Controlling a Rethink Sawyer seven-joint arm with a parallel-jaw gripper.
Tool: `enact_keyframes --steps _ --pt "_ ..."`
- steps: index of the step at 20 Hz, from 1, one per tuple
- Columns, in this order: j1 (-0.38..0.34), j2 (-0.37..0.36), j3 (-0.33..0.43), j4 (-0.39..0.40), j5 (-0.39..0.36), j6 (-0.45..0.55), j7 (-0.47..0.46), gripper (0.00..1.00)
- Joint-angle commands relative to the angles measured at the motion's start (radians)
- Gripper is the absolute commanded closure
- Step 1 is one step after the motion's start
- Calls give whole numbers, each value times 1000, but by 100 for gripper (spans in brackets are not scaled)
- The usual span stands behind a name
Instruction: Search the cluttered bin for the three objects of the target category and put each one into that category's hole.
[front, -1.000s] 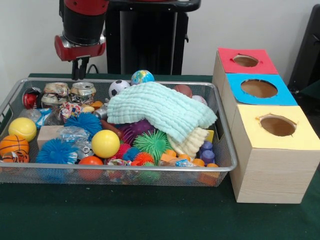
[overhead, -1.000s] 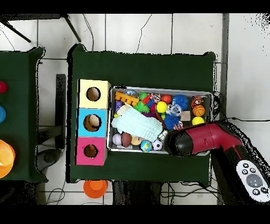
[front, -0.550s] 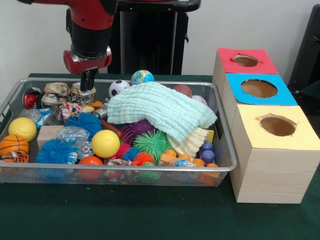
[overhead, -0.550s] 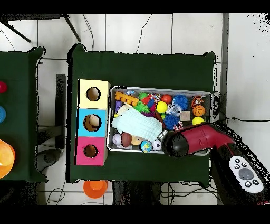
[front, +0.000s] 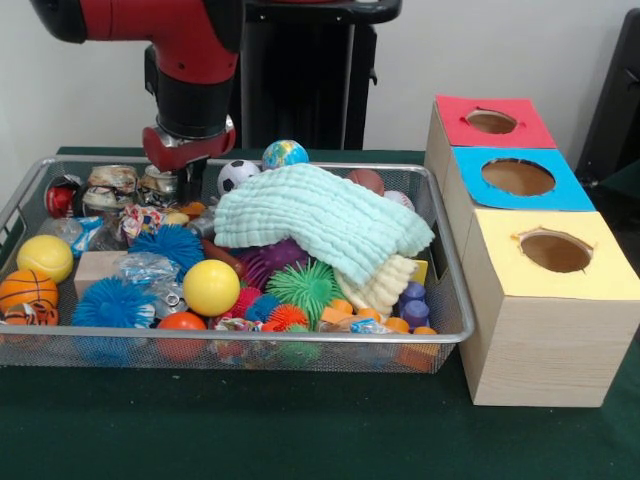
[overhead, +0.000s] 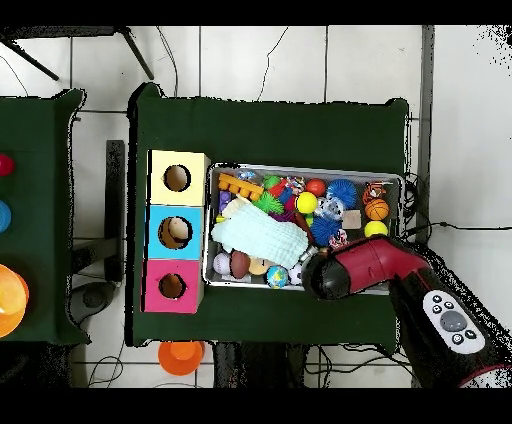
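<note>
Three crushed metal cans (front: 125, 186) lay at the upper left of the silver wire-mesh bin (front: 445, 300), and we judged them the likely target, since we saw the red and black arm's gripper (front: 186, 183) lowered right among them. Its jaws were visible below the wrist, but we could not tell their opening or hold.

- The hand (front: 187, 186) dips into the wire bin's (front: 250, 338) clutter; whether its fingers are open or closed cannot be made out.
- The mint cloth (front: 320, 222) hides toys beneath it.
- Overhead, the red arm (overhead: 365, 268) covers the bin's corner.
</note>
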Motion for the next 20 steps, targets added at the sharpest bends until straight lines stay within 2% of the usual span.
enact_keyframes --steps 1,4,5,12,16,20 --pt "17 46 18 -58 -90 -46 -173 100" --pt "26 42 17 -62 -101 -25 -191 100" --pt "26 42 18 -62 -103 -22 -193 0" --pt "7 37 32 -48 -111 -38 -224 0" --pt "-6 45 40 -50 -101 -64 -200 0" --pt "-27 52 45 -50 -125 -128 -182 0"
